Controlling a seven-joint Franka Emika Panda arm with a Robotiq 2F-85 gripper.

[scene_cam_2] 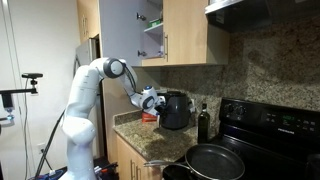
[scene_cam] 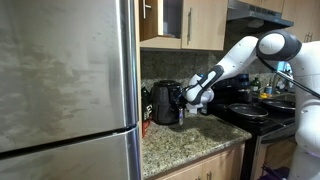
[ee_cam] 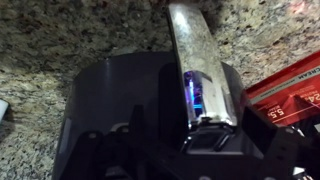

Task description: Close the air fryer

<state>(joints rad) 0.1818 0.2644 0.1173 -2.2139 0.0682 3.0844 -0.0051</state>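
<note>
The air fryer [scene_cam: 166, 101] is a squat black appliance on the granite counter [scene_cam: 185, 145]; it shows in both exterior views [scene_cam_2: 176, 110]. In the wrist view its dark body [ee_cam: 120, 100] fills the lower middle of the frame, with a silver front strip [ee_cam: 200, 60] lit by a small blue light. My gripper [scene_cam: 193, 97] is right at the fryer's front side [scene_cam_2: 152, 100]. In the wrist view its dark fingers [ee_cam: 180, 150] stand apart on either side of the strip's lower end, so it looks open and holds nothing. I cannot tell whether the drawer is fully in.
A steel fridge [scene_cam: 65, 80] fills the near side. A dark bottle [scene_cam_2: 204, 122] stands beside the fryer, and a red box [ee_cam: 290, 90] lies close to it. A black stove [scene_cam_2: 270, 130] carries black pans [scene_cam_2: 215, 158]. Cabinets hang overhead [scene_cam_2: 185, 30].
</note>
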